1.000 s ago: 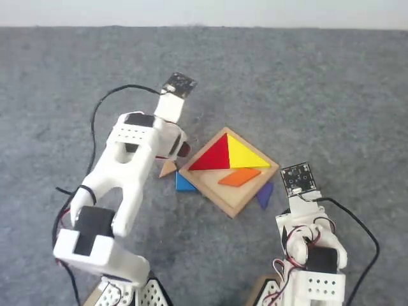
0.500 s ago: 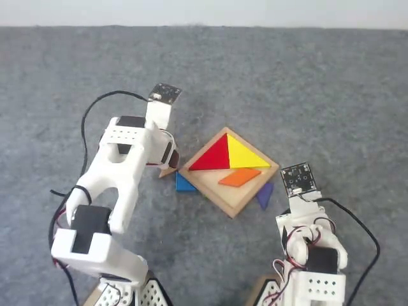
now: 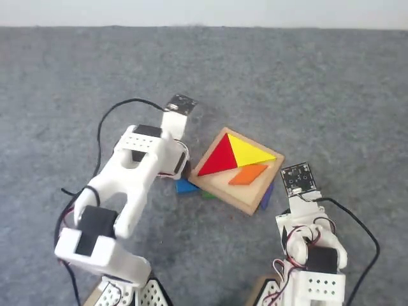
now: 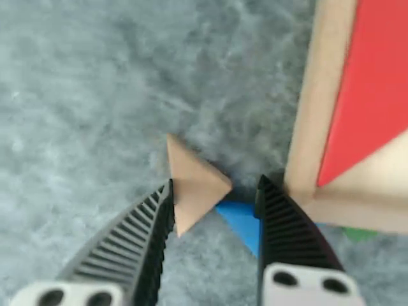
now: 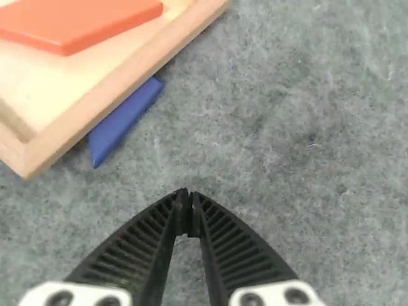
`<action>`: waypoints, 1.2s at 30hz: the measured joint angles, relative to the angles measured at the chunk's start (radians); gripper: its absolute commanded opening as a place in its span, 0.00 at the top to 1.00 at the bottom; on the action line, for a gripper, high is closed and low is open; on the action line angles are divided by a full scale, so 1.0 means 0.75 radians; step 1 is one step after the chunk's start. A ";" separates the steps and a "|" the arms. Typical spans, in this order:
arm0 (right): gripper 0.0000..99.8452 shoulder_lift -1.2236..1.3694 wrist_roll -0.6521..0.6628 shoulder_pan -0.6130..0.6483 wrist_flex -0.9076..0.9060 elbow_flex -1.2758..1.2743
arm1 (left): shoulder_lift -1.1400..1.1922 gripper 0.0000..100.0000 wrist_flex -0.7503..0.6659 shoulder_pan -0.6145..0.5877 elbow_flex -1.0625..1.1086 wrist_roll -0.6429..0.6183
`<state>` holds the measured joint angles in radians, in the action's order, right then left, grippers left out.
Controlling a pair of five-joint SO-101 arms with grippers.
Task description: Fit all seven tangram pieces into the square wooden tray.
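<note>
**Left jaws astride the tan triangle at the tray's corner**

In the high view the square wooden tray (image 3: 223, 196) lies near the middle of the grey carpet, turned like a diamond. It holds a red triangle (image 3: 217, 159), a yellow triangle (image 3: 252, 153) and an orange parallelogram (image 3: 248, 174).

The left gripper (image 3: 182, 167) sits at the tray's 9 o'clock corner with its jaws spread. In its wrist view the tan triangle (image 4: 194, 188) lies flat on the carpet between the fingers. One fingertip (image 4: 167, 191) is against the triangle's edge. The other stands apart from the triangle, just beside the tray's corner.

A blue piece (image 3: 185, 186) pokes out from that corner, at the gripper's 6 o'clock. A sliver of green piece (image 3: 208, 194) shows under the tray's rim.

The right gripper (image 5: 186, 194) is pressed together, holding nothing, low over bare carpet. A dark blue piece (image 5: 121, 121) is tucked partly beneath the tray's 5 o'clock edge, near that gripper but apart from it.
</note>
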<state>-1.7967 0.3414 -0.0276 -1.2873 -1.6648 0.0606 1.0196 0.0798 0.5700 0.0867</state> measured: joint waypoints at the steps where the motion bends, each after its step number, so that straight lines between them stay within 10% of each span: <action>1: 0.99 0.000 0.000 0.000 0.000 0.000 | -0.035 0.81 0.000 -0.008 0.000 -0.002; 12: 0.99 0.000 0.000 0.000 0.000 0.000 | -0.153 0.81 -0.145 0.428 0.090 0.102; 36: 0.99 0.000 0.000 0.000 0.000 0.000 | 0.200 0.83 -0.158 0.687 -0.200 0.096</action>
<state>-1.7967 0.3414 -0.0276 -1.2873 -1.6648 0.2110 0.9014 0.5953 0.4196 0.1588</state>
